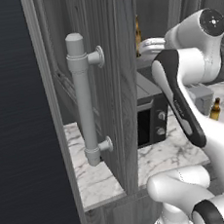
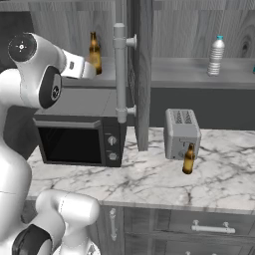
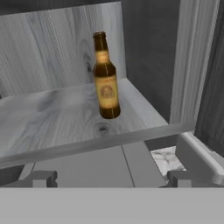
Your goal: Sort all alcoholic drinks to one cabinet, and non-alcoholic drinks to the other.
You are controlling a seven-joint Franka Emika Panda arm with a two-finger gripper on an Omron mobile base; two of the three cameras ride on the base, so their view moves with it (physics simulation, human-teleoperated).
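One amber beer bottle stands upright on the grey shelf of the left wall cabinet, also seen as the beer bottle. My gripper is open just in front of that shelf, with its fingertips wide apart and nothing between them. The bottle stands apart from it, further in. The second beer bottle stands on the marble counter in front of the toaster. The clear water bottle is on the right cabinet's shelf. The teal flask is cut off at the frame's right edge.
The right cabinet's open door with its pale bar handle juts toward the base, right of my arm. A black microwave sits under the left cabinet. Lower cupboards run below the counter.
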